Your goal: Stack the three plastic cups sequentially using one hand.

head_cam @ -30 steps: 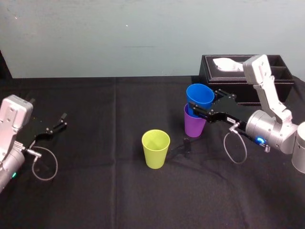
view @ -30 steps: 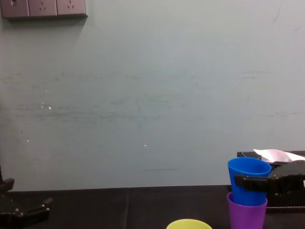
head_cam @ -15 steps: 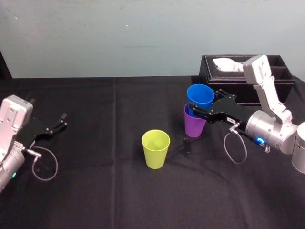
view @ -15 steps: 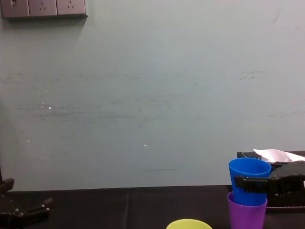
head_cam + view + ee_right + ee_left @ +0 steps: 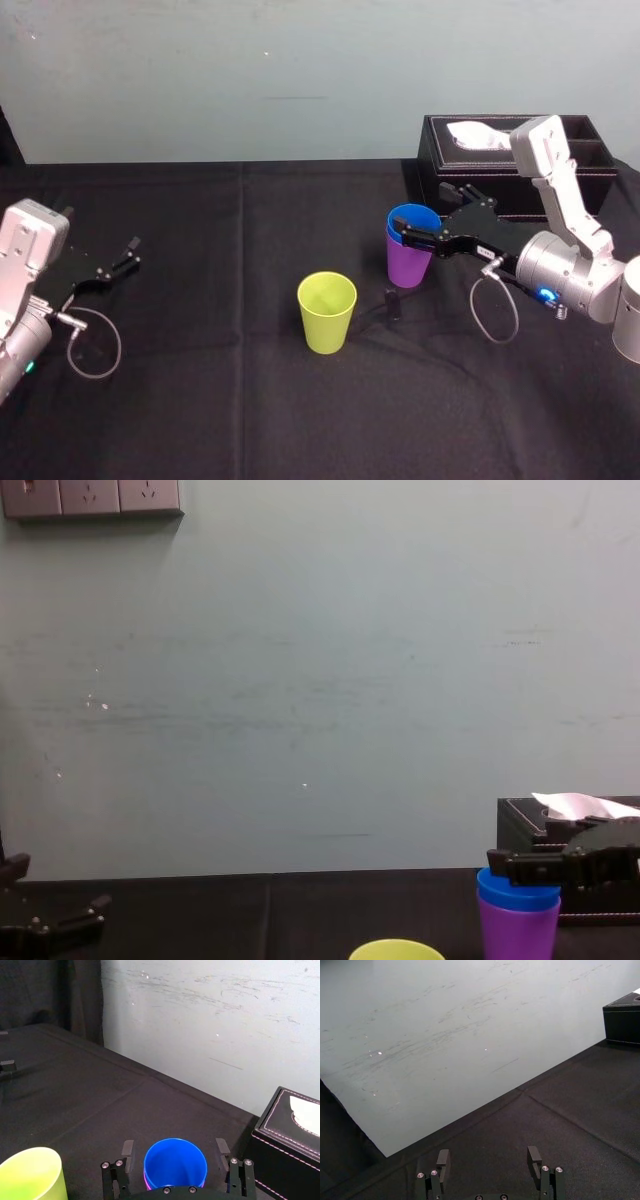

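Black cloth (image 5: 250, 250), blue cup (image 5: 175, 1162) nested in purple cup (image 5: 408, 265), between wide right fingers (image 5: 128, 1148), left fingers (image 5: 443, 1158) parked

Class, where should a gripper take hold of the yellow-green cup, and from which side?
Probably grip the yellow-green cup across its wall just below the rim, approaching level from its right, where the right gripper is: it stands upright, mouth up, widest at top.

Blue cup (image 5: 414, 218) mostly hidden inside purple cup (image 5: 407, 266)
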